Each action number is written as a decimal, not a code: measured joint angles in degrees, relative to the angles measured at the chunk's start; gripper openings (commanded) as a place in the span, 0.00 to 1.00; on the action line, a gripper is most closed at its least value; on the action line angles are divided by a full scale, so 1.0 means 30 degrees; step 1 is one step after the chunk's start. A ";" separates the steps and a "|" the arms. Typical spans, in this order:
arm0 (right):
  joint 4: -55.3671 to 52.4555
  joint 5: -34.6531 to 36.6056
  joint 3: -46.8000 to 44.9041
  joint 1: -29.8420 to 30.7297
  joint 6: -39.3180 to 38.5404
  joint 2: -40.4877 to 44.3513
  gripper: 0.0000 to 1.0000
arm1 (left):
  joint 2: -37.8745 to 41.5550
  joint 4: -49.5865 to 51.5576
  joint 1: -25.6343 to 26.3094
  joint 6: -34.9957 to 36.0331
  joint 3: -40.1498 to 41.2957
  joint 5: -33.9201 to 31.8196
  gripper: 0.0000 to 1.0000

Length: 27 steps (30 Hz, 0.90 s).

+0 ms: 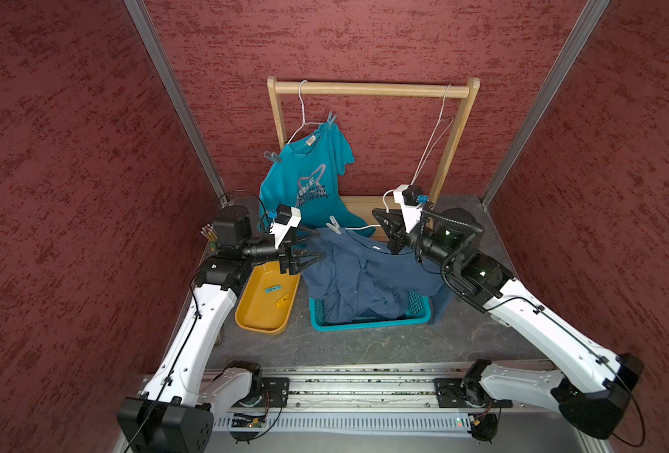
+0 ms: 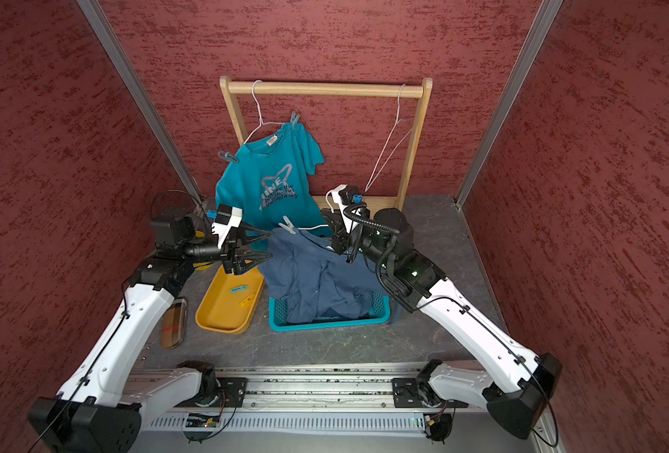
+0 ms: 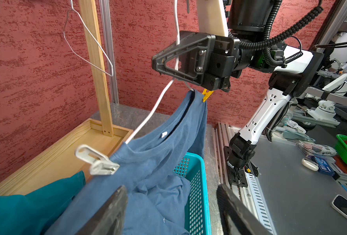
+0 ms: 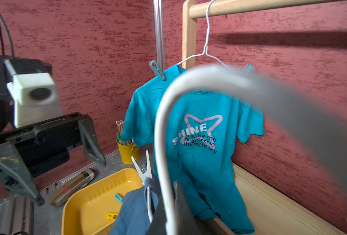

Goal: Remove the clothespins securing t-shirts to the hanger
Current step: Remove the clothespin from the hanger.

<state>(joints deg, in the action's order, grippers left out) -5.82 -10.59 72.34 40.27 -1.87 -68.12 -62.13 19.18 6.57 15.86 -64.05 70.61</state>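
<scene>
Yellow tray [image 1: 258, 310] holding two clothespins [image 1: 282, 300]; four more gripping two t-shirts [image 1: 297, 176]. Left hand [image 1: 321, 246] hovering spread, empty; right hand [image 3: 158, 63] pinching white hanger [image 3: 148, 116].

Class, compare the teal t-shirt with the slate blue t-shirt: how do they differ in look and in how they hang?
The teal t-shirt hangs from the wooden rail; the slate blue t-shirt has its hanger gripped by the right gripper, with its lower part slumped in the basket. The teal t-shirt bears print; the slate blue t-shirt is plain. Both are short-sleeved and pinned to hangers.
</scene>
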 measured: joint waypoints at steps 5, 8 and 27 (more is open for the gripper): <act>-0.1392 -0.2514 0.1268 -0.0015 -0.0925 -0.0816 0.00 | -0.0044 -0.0131 -0.0707 0.0015 -0.0415 0.0532 0.75; -0.2732 -0.4153 0.2929 -0.0219 -0.1770 -0.1712 0.00 | -0.0007 -0.0590 -0.1639 0.0277 -0.0423 0.1683 0.78; -0.4422 -1.3719 0.5880 -0.3825 -0.3905 -0.4787 0.00 | -0.0605 -0.0306 -0.1268 0.1115 0.0007 0.2637 0.75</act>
<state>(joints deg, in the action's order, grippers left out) -19.09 -51.75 89.97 28.80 -13.58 -82.48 -63.94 18.26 2.76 19.20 -64.03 78.52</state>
